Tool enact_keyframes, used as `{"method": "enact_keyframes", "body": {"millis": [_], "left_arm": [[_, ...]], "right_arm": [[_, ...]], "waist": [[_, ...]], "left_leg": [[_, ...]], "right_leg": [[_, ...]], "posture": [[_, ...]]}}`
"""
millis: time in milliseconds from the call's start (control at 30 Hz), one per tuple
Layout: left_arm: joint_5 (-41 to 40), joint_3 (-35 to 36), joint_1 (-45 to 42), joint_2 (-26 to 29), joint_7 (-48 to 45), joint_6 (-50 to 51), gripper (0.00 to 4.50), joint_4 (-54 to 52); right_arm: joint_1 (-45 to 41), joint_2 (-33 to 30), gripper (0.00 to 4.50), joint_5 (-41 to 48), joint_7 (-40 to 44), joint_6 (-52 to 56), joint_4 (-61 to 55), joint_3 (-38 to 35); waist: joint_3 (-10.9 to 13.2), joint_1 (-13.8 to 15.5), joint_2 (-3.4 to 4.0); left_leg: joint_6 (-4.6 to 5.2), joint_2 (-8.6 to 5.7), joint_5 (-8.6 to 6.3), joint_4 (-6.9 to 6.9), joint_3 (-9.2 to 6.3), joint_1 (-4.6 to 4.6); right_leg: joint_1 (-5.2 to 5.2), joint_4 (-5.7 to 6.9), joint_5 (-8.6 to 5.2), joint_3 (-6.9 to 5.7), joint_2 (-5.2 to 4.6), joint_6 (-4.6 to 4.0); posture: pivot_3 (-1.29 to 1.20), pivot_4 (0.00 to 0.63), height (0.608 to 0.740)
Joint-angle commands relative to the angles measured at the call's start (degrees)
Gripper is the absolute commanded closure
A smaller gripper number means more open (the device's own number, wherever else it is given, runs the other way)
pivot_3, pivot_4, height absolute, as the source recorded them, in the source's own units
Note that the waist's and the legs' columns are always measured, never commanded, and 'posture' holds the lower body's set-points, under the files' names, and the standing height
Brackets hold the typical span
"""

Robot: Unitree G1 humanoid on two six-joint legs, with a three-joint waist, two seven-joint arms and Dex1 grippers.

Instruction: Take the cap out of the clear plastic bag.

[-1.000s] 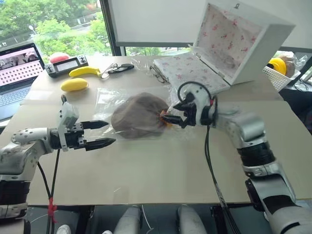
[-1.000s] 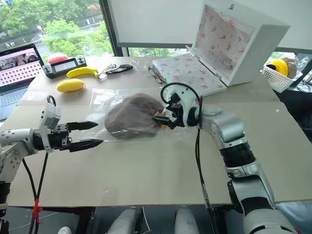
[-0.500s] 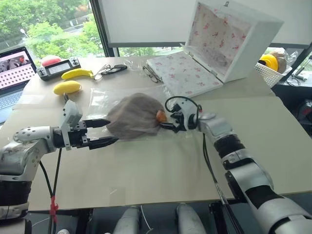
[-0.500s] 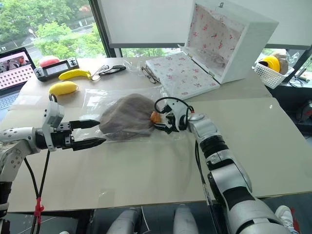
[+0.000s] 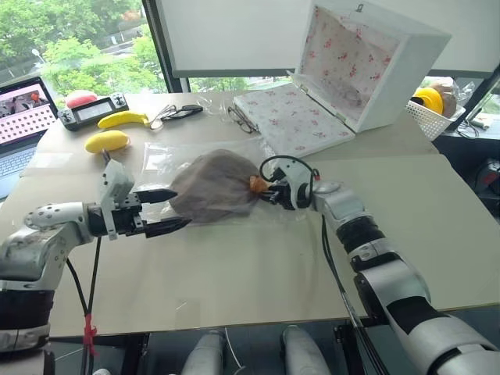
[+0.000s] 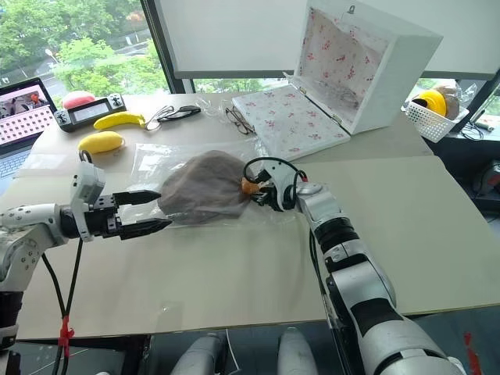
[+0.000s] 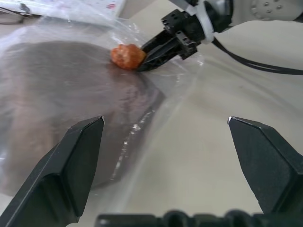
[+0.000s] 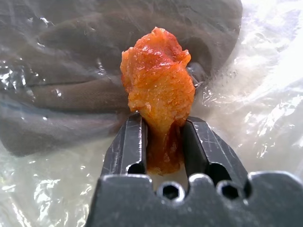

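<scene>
Right claw (image 8: 161,142) now clamped on orange scrap (image 8: 157,94); beige table (image 5: 258,273).

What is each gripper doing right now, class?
Left gripper: open, holding nothing.
Right gripper: shut on the orange scrap.

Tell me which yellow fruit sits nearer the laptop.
The lemon-shaped one, at the table's left edge; the banana lies farther back, by the handheld controller.

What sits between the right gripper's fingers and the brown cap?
A small orange scrap, pinched by the right gripper against the cap; the right wrist view shows it.
</scene>
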Motion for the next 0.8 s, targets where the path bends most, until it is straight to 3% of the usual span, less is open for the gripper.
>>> {"method": "enact_keyframes", "body": {"millis": [33,300,400,567,633,667,800], "left_arm": [[0.78,0.07,-1.09,-0.45,0.2,-1.63,0.0,-0.4],[2.45,-0.78,-1.79,-1.64,0.37,-2.32,0.0,0.34],[2.83,-1.15,-2.18,-2.08,0.48,-2.4,0.0,0.53],[2.9,-1.4,-2.37,-2.49,0.5,-2.21,0.0,0.3],[2.73,-1.05,-2.68,-3.13,1.37,-2.18,0.0,0.19],[2.58,-0.81,-2.93,-3.48,1.86,-2.02,0.0,0.23],[2.8,-0.91,-3.26,-3.69,2.11,-1.89,0.0,0.05]], "right_arm": [[0.1,-0.01,3.62,1.18,-0.21,0.89,-5.02,-2.91],[-0.64,-4.45,3.62,10.35,-4.4,7.59,-17.05,-18.18],[-2.95,-8.88,3.62,7.57,-10.75,2.84,-9.74,-21.54],[-5.34,-14.5,3.62,0.42,-19.5,-6.8,7.74,-20.24],[-4.94,-15.26,2.79,-1.12,-22.83,-11.09,14.16,-20.57],[-4.89,-15.23,2.62,-1.35,-23.96,-12.48,16.14,-20.93],[-5.19,-13.19,1.19,1.03,-21.82,-14.3,17.15,-22.42]], "waist": [[0.0,0.01,0.0],[0.01,0.24,0.0],[0.01,0.27,0.0],[0.01,0.39,-0.03],[0.02,-0.15,-0.04],[0.02,-0.4,-0.04],[0.04,-1.38,-0.05]], "left_leg": [[0.0,0.0,0.0,0.0,0.01,0.0],[0.0,0.0,0.0,0.01,0.02,-0.06],[0.0,-0.01,0.0,0.01,0.03,-0.06],[0.0,-0.01,0.0,-0.03,0.09,-0.04],[0.0,0.02,-0.01,-0.05,0.21,-0.04],[0.01,0.04,-0.01,-0.06,0.31,-0.03],[0.01,0.04,-0.01,-0.04,0.36,-0.04]], "right_leg": [[0.0,0.0,0.0,0.01,0.0,0.0],[-0.04,0.0,0.01,0.03,0.0,-0.02],[-0.03,0.0,0.01,0.03,0.0,-0.02],[0.03,-0.1,0.01,0.04,0.0,-0.02],[0.0,-0.11,0.02,0.15,0.0,-0.04],[-0.02,-0.11,0.03,0.23,0.0,-0.06],[-0.03,-0.1,0.04,0.29,0.0,-0.07]], "posture": [[0.0,0.15,0.74],[0.0,0.15,0.74],[0.0,0.15,0.74],[0.0,0.15,0.74],[0.0,0.15,0.74],[0.0,0.15,0.74],[0.0,0.15,0.74]]}}
